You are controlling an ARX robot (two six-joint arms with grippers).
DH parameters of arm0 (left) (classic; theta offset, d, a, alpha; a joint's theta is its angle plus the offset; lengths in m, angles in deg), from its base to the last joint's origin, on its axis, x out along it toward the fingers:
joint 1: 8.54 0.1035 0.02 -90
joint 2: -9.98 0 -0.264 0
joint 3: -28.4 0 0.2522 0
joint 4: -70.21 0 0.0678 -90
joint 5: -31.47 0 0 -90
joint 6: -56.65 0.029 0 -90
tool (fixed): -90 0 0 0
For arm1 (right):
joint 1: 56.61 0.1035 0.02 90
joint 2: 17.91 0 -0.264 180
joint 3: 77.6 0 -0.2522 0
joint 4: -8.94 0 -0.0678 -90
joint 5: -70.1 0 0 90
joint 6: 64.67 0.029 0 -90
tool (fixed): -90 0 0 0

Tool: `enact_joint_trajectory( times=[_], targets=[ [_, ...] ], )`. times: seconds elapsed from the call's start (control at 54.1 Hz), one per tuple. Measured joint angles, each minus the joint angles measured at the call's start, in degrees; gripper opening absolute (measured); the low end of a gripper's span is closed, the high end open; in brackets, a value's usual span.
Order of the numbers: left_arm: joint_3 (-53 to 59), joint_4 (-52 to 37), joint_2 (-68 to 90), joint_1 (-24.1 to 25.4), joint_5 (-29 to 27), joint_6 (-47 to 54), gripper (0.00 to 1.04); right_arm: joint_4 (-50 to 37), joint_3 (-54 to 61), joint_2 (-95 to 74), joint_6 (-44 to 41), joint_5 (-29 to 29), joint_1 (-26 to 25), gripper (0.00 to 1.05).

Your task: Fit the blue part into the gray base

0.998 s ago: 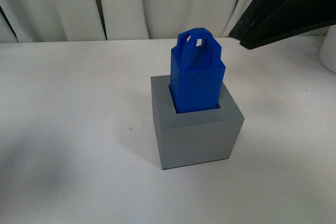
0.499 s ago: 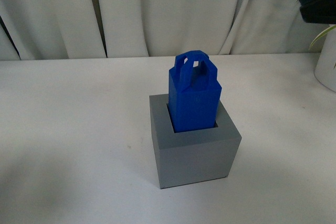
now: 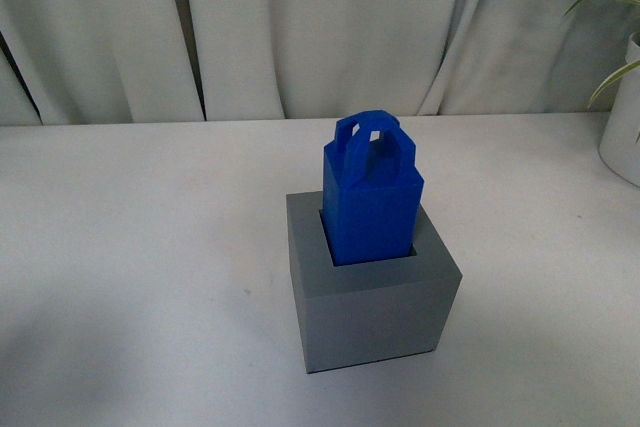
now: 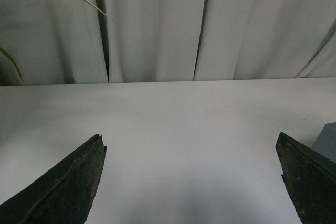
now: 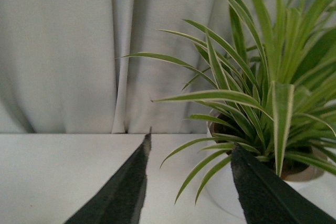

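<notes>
The blue part (image 3: 371,190) stands upright in the square recess of the gray base (image 3: 372,299) in the middle of the white table in the front view, its arched loop on top. Neither gripper shows in the front view. In the left wrist view my left gripper (image 4: 190,142) is open and empty above bare table; a gray corner of the base (image 4: 328,139) shows beside one of its fingers. In the right wrist view my right gripper (image 5: 191,142) is open and empty, facing a potted plant.
A white pot with a green striped plant (image 5: 262,124) stands close in front of the right gripper; its pot (image 3: 622,122) sits at the table's far right edge in the front view. White curtains (image 3: 300,27) hang behind the table.
The dark right arm has withdrawn from the upper right of the front view and is now out of it. The blue part stays seated in the gray base.
</notes>
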Motion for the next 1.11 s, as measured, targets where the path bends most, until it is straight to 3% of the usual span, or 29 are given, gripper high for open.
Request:
enact_joint_trajectory(
  times=[0.277,0.481,0.536,0.61,1.109],
  targets=[
    [0.00,-0.02,0.00,0.00,0.11,-0.02,0.99,-2.38,10.93,7.26,4.33,3.48,-2.78,0.01],
    [0.00,-0.02,0.00,0.00,0.13,0.00,0.99,-2.27,15.98,12.63,4.70,4.79,-4.83,0.02],
    [0.00,-0.02,0.00,0.00,0.13,0.00,0.99,-1.55,17.73,15.04,4.76,9.09,-7.78,0.02],
    [0.00,-0.02,0.00,0.00,0.11,-0.02,0.99,-0.76,19.02,17.44,4.83,9.09,-8.96,0.02],
    [0.00,0.00,0.00,0.00,0.13,-0.02,0.99,7.15,26.40,33.20,4.92,9.44,-9.11,0.02]
  ],
)
